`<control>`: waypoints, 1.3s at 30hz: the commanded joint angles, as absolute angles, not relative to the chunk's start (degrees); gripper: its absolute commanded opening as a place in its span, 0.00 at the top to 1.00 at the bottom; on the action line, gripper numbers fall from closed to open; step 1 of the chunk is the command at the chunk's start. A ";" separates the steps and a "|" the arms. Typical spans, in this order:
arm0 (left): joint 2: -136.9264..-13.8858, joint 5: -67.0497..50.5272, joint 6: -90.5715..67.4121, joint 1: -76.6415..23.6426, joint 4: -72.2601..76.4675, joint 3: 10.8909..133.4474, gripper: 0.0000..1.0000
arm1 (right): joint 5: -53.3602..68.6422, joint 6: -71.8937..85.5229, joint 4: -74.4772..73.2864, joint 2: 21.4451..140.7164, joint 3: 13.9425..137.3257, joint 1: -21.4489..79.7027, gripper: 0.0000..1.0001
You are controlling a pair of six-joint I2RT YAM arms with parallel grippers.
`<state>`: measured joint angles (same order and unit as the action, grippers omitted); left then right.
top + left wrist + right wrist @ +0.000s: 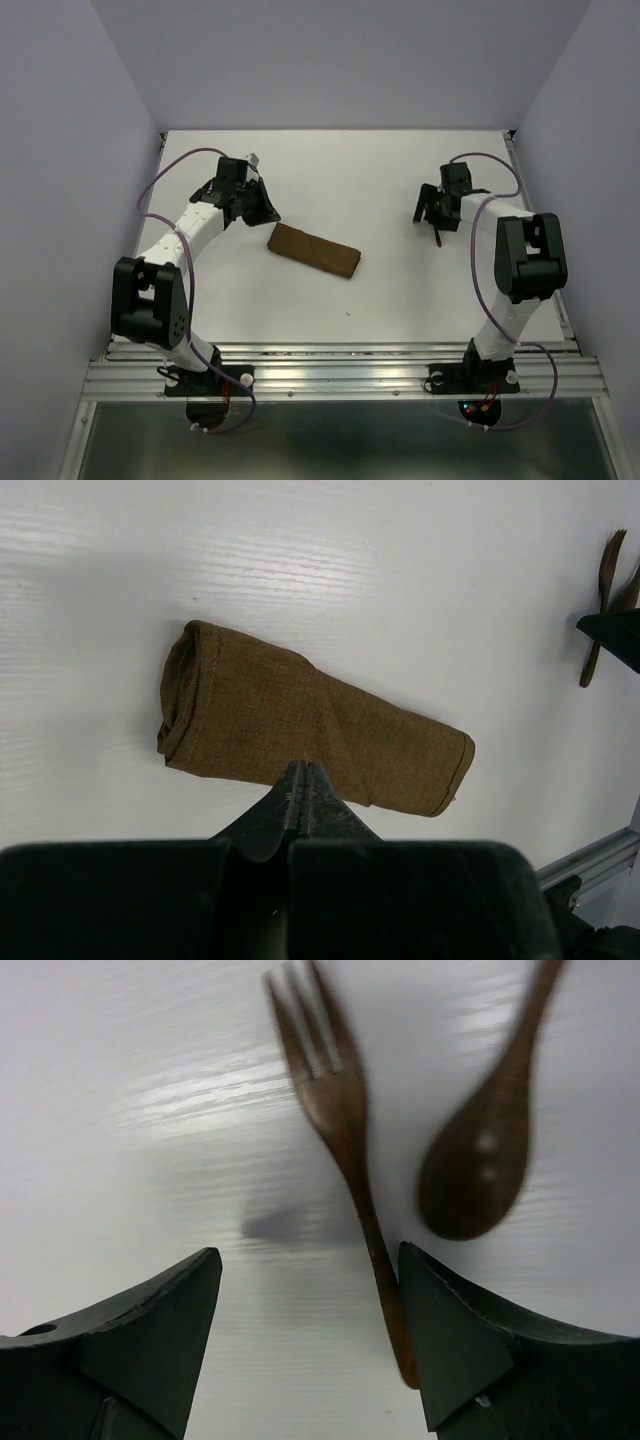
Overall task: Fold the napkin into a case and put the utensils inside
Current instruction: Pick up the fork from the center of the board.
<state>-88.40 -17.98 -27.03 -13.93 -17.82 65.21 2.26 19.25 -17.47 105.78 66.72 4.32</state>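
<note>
Your right jaws stand wide over the tabletop (130,1110); the fork (348,1150) handle runs along one jaw's inner face, the spoon (475,1175) just beyond. Your left jaws are pressed together, near the case (310,715).

Nothing legible shows in any view: no lettering, label, brand, number or sign on the folded dark brown cloth case (300,720), the slim dark brown fork (345,1130), the matching spoon (475,1175) or the white table (400,300).

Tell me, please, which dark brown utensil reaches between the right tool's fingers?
The slim dark brown fork: its handle runs between them; the rounded spoon lies beyond.
</note>
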 commanded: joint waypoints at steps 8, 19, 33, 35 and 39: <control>-86.84 -17.75 -26.89 -14.77 -17.31 64.69 1.00 | 9.58 22.41 -18.81 115.39 80.13 18.89 0.23; -86.48 -16.61 -26.54 -14.85 -18.28 64.25 1.00 | 4.22 13.64 -20.92 115.49 88.86 20.04 0.22; -86.66 -17.67 -26.37 -14.85 -18.19 64.60 1.00 | -1.86 -10.79 -18.98 114.25 87.01 19.42 0.23; -86.40 -17.49 -26.19 -14.85 -18.28 64.51 1.00 | 0.34 -12.82 -19.68 115.13 87.54 18.90 0.25; -85.87 -17.40 -25.93 -14.85 -18.28 63.72 1.00 | 2.63 -16.51 -19.69 115.93 87.80 17.67 0.25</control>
<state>-88.40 -17.32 -27.03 -14.59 -18.06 64.51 -0.54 -10.46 -21.45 116.60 86.43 19.29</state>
